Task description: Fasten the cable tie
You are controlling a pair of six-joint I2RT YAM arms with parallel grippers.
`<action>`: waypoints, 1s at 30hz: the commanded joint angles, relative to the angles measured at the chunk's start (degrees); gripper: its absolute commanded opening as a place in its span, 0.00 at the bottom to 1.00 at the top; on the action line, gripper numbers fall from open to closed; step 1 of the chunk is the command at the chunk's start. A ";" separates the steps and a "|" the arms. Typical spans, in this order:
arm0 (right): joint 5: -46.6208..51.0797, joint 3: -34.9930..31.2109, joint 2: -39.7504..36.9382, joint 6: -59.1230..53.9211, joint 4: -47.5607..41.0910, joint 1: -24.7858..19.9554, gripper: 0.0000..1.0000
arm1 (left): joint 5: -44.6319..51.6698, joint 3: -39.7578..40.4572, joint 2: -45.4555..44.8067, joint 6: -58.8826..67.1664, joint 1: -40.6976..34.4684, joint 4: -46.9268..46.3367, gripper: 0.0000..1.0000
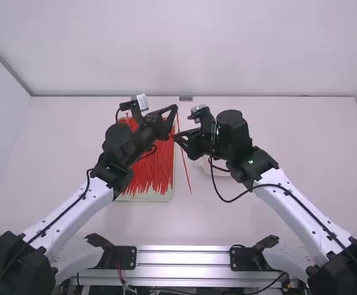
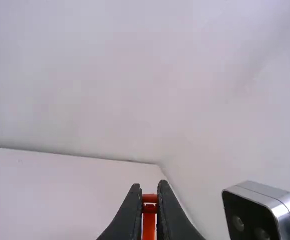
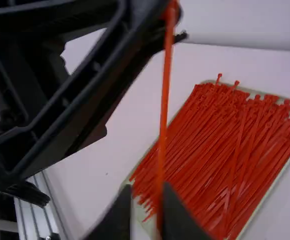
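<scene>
Pinching the head of a long red plastic cable tie (image 3: 164, 100) between narrowly set jaws, the black left gripper (image 2: 148, 187) is hovering just above the centre of the high view. The strip is running down through the black right gripper (image 3: 147, 190); I cannot tell whether that one is clamping it. A pale flat tray (image 1: 144, 198) heaped with loose red ties (image 1: 150, 172) is lying centre-left on the white table (image 1: 301, 141).

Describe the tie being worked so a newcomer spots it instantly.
Find the tray of red cable ties at the table's middle. Over one long edge, the left gripper pinches one red tie that hangs down. Unlike the heap lying flat, it is lifted and single.
</scene>
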 commanded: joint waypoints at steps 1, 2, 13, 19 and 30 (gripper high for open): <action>-0.31 1.53 -0.52 0.15 0.02 -0.63 0.00 | -0.68 1.31 -0.11 0.33 -0.15 -0.52 0.02; -0.52 1.55 -0.52 0.15 -0.15 -0.79 0.00 | -1.14 1.31 -0.11 0.28 -0.15 -0.87 0.02; -2.97 1.55 -0.55 -6.19 -1.27 -3.08 0.00 | -1.79 1.31 -0.31 0.07 1.03 -1.07 0.89; -12.02 1.55 -0.55 -10.05 -0.76 -10.54 0.00 | 5.09 1.31 -1.66 2.29 6.05 0.09 0.93; -35.04 1.53 -0.52 -15.50 9.27 -27.63 0.00 | 30.47 2.05 -0.61 1.57 21.53 9.62 0.99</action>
